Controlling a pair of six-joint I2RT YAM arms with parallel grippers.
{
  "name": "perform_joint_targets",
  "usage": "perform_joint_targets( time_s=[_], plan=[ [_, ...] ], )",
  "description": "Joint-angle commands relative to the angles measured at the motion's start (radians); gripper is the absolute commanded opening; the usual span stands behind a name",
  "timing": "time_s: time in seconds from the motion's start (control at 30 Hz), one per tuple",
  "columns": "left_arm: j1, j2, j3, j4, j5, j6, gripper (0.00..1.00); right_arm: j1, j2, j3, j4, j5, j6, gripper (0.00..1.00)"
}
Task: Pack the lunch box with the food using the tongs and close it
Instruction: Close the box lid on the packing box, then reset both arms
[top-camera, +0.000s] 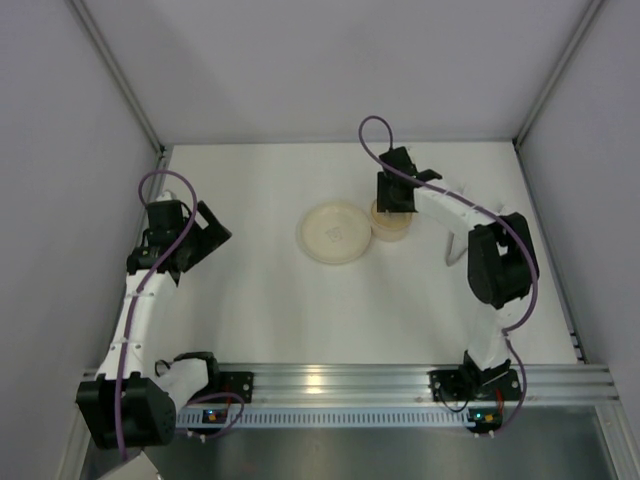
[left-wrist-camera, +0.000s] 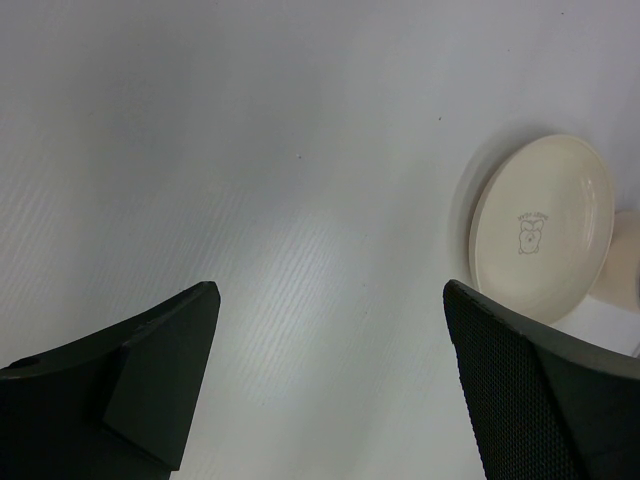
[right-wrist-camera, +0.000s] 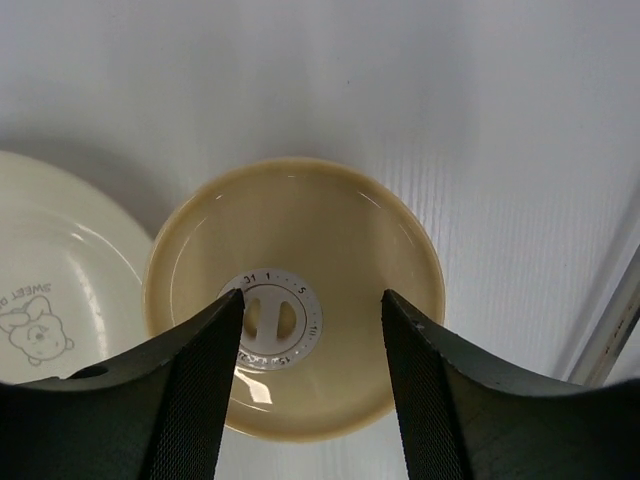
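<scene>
The right end effector (right-wrist-camera: 312, 300) is hovering half open over the lunch box (top-camera: 390, 232). Its fingers are straddling the white dial (right-wrist-camera: 272, 322) on the tan lid (right-wrist-camera: 300, 215), and contact is unclear. The left end effector (left-wrist-camera: 328, 290) is gaping wide, holding nothing, well left of the plate (top-camera: 335, 232). The closed lunch box is sitting just right of the plate on a white tabletop (top-camera: 300, 300) with pale walls (top-camera: 60, 150) around it.

On my feed I see a white worktop (top-camera: 300, 310), finely ribbed up close, boxed in by a pale grey left wall (top-camera: 50, 150), back wall (top-camera: 340, 60) and right wall (top-camera: 600, 180). Slim metal struts (top-camera: 115, 75) climb from the back corners. A silver rail (top-camera: 340, 380) crosses the near edge, catching soft glare.
</scene>
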Motion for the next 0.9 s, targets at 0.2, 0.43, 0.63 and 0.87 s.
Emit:
perform_joint_targets(
  time_s=[0.2, 0.43, 0.63, 0.87],
  plan=[
    [-0.016, -0.007, 0.003, 0.052, 0.017, 0.029, 0.99, 0.019, -0.385, -0.07, -0.029, -0.033, 0.018, 0.64],
    [-0.144, -0.007, 0.026, 0.094, 0.083, 0.086, 0.99, 0.019, -0.766, -0.226, 0.052, -0.065, 0.02, 1.0],
    [-0.264, -0.003, 0.043, 0.105, 0.072, 0.117, 0.99, 0.018, -0.951, -0.347, 0.031, -0.038, 0.028, 1.0],
    [-0.338, 0.026, 0.064, 0.12, 0.081, 0.132, 0.98, 0.019, -1.032, -0.447, 0.046, -0.036, 0.008, 0.99]
  ],
)
